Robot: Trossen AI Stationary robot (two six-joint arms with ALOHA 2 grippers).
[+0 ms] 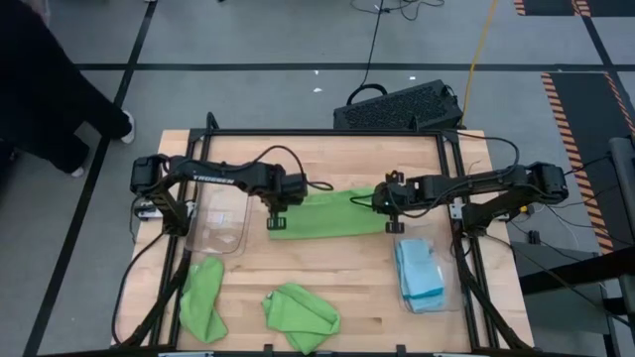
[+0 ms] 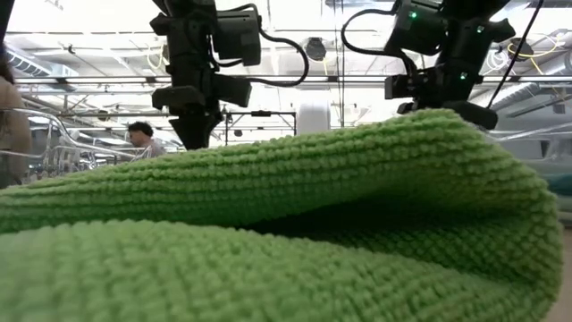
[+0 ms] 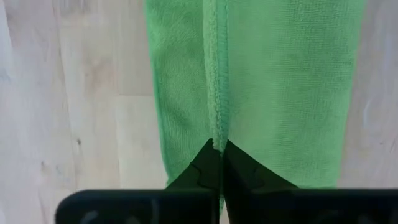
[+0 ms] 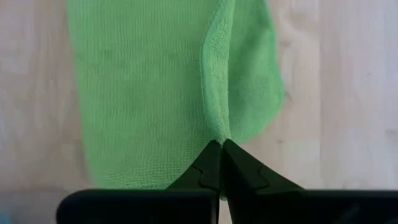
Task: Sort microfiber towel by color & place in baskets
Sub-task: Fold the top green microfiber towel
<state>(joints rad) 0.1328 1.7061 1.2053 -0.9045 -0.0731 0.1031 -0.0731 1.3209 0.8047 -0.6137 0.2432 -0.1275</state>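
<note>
Both grippers clamped on the same green towel, mid-table

Left gripper [image 1: 277, 220] pinches the towel's [image 1: 327, 214] 9 o'clock end, right gripper [image 1: 394, 222] its 3 o'clock end, fingers [image 3: 214, 168] shut on the hem. Empty clear basket [image 1: 220, 220] just at 9 o'clock; blue towels [image 1: 419, 272] in the other basket [image 1: 448, 290] at 4. 2 more green towels [image 1: 301, 315] at 6–7.

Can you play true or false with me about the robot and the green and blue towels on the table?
1. Both pincers pinch the same green towel. True: the left pincer holds one end, the right pincer the other.
2. Blue towels lie in the right basket. True.
3. The left basket is full of green towels. False: it looks empty.
4. Only one green towel is on the table. False: two more lie near the front edge.
</note>
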